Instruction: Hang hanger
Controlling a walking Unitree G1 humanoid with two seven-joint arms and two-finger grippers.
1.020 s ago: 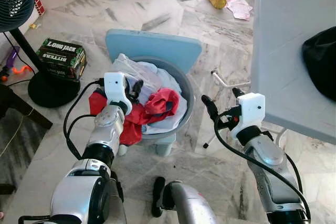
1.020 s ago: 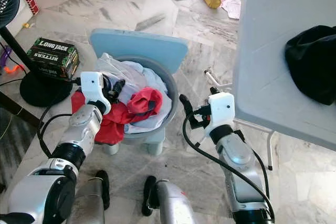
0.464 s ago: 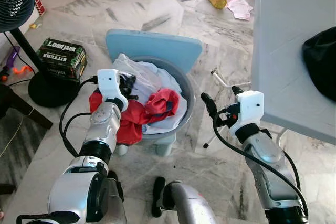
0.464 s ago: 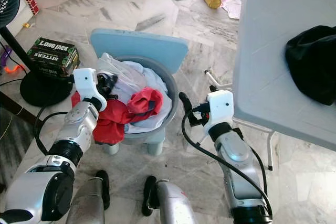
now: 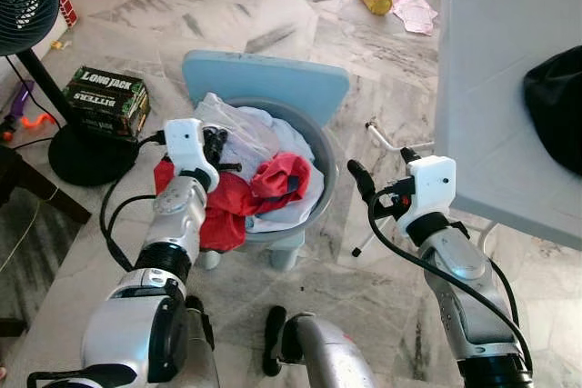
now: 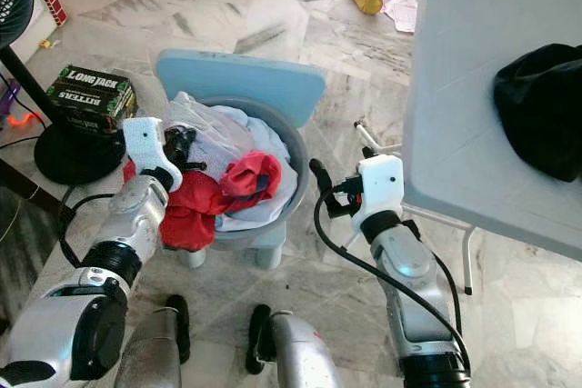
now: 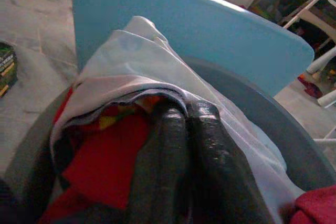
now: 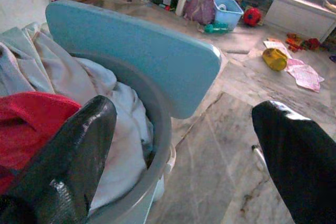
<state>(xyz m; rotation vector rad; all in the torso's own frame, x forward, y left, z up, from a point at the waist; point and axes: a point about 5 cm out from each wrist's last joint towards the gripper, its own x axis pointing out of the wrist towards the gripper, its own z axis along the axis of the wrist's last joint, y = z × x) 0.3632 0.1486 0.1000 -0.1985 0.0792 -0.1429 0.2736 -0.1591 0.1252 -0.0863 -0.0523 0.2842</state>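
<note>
A pale marble floor [image 5: 273,6] is crossed on the robot's right by a grey worktop [image 5: 491,61], on which a black garment [image 5: 555,106] is left in a heap. A light-blue chair [image 5: 273,84] is stood in front of the robot, and a grey basin [image 5: 323,179] is set on its seat, apparently so that the washing is raised within reach of the arms. The basin is piled with laundry: a white cloth [image 5: 255,134] is bunched at the back, and a red garment [image 5: 282,179] is spilled over the near rim.

The left tool [image 7: 186,114] is pushed into the heap at the basin's left side. Its two black fingers are pressed together with no gap, and the edge of the white cloth runs between them, one inside the fold and one outside (whether it is firmly pinched cannot be told). The right tool [image 5: 380,168] is held in the air just beside the basin's right rim, between basin and worktop, with its fingers spread wide and nothing gripped; it is judged to be kept ready.

The hanger cannot be told apart from the heap. The left tool is judged to be sunk there to grip the white cloth.
</note>
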